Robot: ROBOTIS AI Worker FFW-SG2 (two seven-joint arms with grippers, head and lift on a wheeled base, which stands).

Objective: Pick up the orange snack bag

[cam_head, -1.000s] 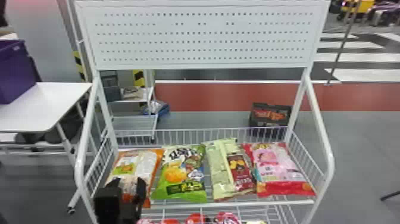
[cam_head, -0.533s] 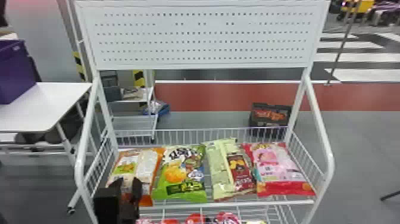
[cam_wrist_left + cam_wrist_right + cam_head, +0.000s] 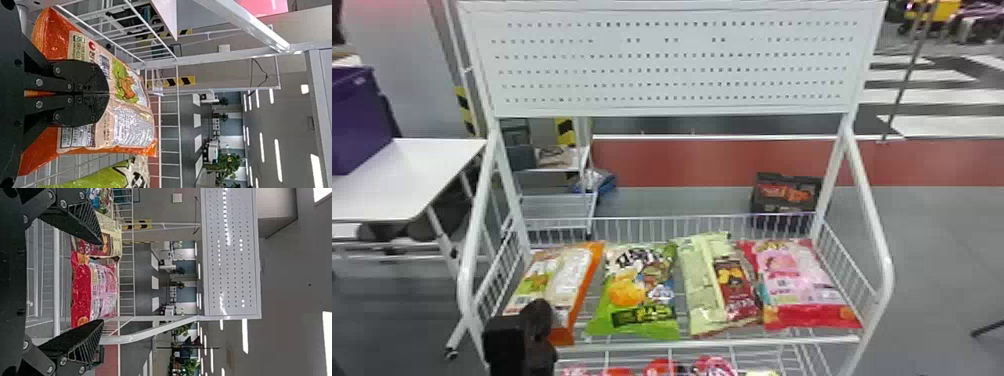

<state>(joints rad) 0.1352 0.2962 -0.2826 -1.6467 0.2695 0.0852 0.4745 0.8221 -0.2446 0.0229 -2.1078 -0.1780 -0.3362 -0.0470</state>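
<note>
At the front left of the rack shelf, my left gripper (image 3: pixel 534 311) is shut on the orange snack bag (image 3: pixel 577 270), over its near part. In the left wrist view the fingers of the left gripper (image 3: pixel 109 94) meet against the printed face of the orange snack bag (image 3: pixel 131 127), which bulges on both sides of them. The pinched film between the pads is hidden. The right gripper (image 3: pixel 102 282) stands open with nothing between its fingers, with the rack and its red-and-pink bag beyond.
Right of the orange bag lie a green bag (image 3: pixel 632 295), a pale green bag (image 3: pixel 699 285) and a red-and-pink bag (image 3: pixel 797 285). A wire rim (image 3: pixel 672 227) and side posts enclose the shelf. Red items (image 3: pixel 662 367) sit on a lower tier.
The left gripper's fingers have come together from a wider spread. The orange bag's near right corner has drawn leftward, and the bag looks narrower there.
</note>
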